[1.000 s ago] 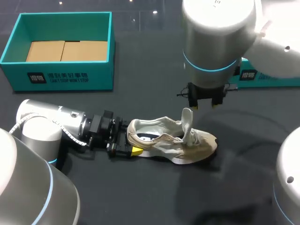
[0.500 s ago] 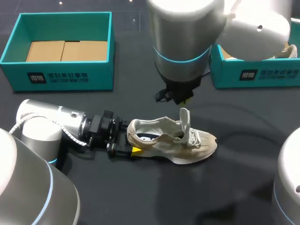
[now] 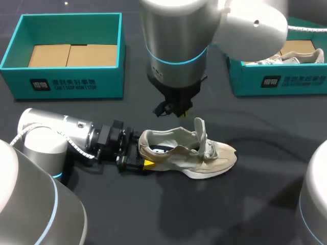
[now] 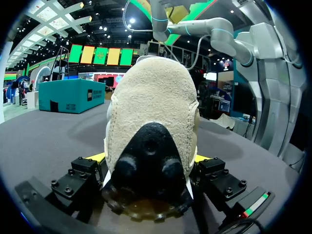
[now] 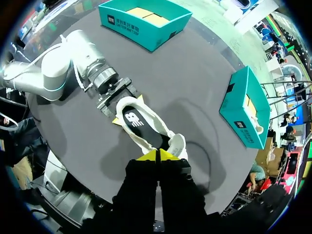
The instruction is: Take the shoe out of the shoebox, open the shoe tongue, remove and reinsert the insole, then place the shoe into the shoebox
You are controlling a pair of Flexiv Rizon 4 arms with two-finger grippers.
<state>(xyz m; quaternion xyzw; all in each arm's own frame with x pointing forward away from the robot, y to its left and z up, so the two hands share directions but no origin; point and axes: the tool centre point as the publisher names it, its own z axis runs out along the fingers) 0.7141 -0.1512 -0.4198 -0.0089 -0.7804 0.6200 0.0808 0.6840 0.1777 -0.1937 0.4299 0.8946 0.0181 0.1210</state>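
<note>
- One teal box (image 3: 66, 84) stands at the far left of the dark table (image 3: 168, 214), with brown cardboard (image 3: 71, 55) lying flat in its bottom.
- Nearer than that box, the left arm (image 3: 56, 135) lies low along the table. The left gripper (image 4: 148, 157) is clamped on the heel of the shoe (image 3: 189, 153), with a yellow tip on either side of it.
- The beige shoe sits upright on its sole in the table's middle, outside both boxes, with its toe to the right. Its tongue (image 3: 200, 128) stands up, and the dark insole (image 5: 138, 123) shows inside.
- The right gripper (image 5: 157, 155) hangs above the shoe, clear of it. Its fingers are pressed together with nothing between them.
- At far right a second box (image 3: 276, 81), also teal, holds the other shoe (image 3: 286, 57).
</note>
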